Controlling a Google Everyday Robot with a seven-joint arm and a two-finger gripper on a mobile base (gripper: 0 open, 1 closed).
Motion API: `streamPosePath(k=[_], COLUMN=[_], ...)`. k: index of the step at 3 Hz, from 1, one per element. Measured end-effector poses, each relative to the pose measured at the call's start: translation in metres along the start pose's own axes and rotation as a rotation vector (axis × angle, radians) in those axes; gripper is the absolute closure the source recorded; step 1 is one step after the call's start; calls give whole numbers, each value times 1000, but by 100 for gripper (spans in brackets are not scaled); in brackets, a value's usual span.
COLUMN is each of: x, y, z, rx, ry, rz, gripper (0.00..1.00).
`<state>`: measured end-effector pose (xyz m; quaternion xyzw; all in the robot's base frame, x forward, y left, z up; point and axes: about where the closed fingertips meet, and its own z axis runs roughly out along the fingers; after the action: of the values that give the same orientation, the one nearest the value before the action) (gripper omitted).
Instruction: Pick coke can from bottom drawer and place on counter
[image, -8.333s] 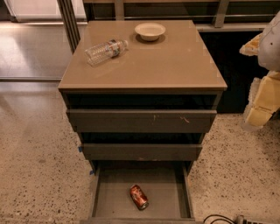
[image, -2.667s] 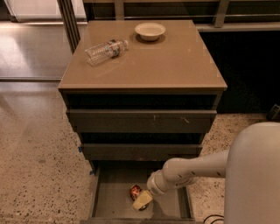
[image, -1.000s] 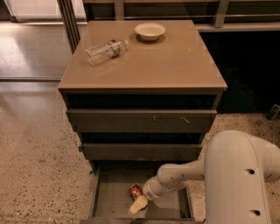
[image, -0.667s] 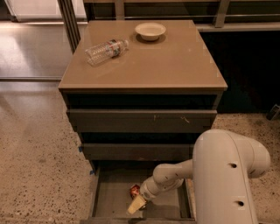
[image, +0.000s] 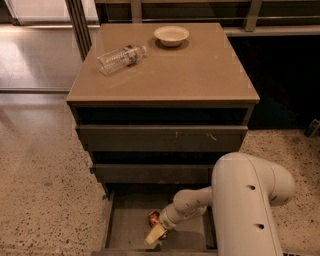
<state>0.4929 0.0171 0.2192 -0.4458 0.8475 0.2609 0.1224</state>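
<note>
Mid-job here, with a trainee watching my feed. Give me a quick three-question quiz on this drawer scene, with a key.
1. True or false: the coke can already rests on the counter.
2. Where is the pincer? A) above the counter B) down in the bottom drawer, right by the coke can C) out of view
3. Fill in: the counter carries a bowl and, lying on its side, a ____.
Key: 1 false, the coke can lies in the bottom drawer. 2 B. 3 water bottle.
</note>
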Motion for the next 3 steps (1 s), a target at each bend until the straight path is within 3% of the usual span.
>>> streamPosePath(k=[1,2,3], x=[11,20,21], y=[-12,-47,-46], z=[21,56,56], rx=[-16,-29,-32], ry=[3,-21,-19], rz=[-13,4,4], gripper=[0,0,0])
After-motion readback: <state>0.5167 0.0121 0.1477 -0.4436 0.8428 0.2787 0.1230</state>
